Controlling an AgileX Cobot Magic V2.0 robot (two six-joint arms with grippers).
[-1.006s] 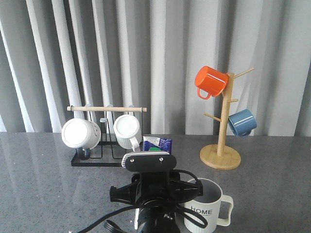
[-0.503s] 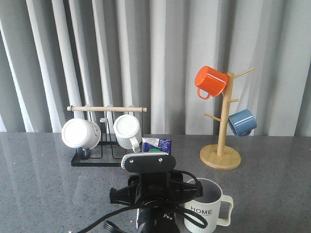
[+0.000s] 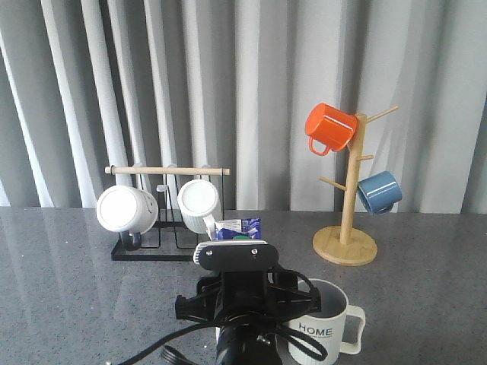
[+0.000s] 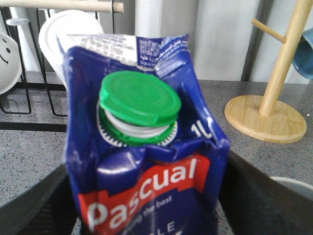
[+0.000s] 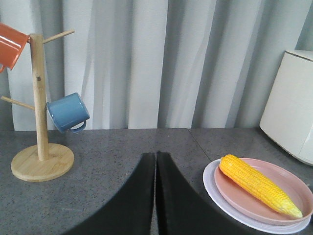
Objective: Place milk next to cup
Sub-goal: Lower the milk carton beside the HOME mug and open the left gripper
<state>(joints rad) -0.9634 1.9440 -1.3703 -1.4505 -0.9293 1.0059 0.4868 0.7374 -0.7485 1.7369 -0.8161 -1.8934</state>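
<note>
Desk [image 3: 61, 281]: dark grey speckled stone-look top, slightly glossy. Backdrop: pale grey pleated curtain [image 3: 266, 91] along the whole far edge.

Left gripper [image 4: 146, 215]: fingers [image 4: 34, 205] opening around the milk [image 4: 142, 147], one black pad on each side of the carton. Carton upright, red "Pascual" band facing the wrist camera, green cap [image 4: 139, 98] on top. In the front view only the carton's folded top showed above the arm, near the middle of the desk, toward the near edge.

The cup [image 3: 323, 323], marked "HOME", stood at the near edge, just right of the left arm. Whether it touched the carton could not be told.

Far-left area: black wire rack [image 3: 152, 247] with a wooden bar, holding two white mugs [image 3: 125, 209]. Far-right area: wooden mug tree [image 3: 347, 220] with an orange mug [image 3: 329, 128] and a blue mug [image 3: 379, 192].

Right gripper [image 5: 155, 196]: fingers pressed together, nothing between them. Its view showed a corn cob [image 5: 257, 183] on a pink plate [image 5: 293, 188] stacked on a white plate [image 5: 230, 205].
</note>
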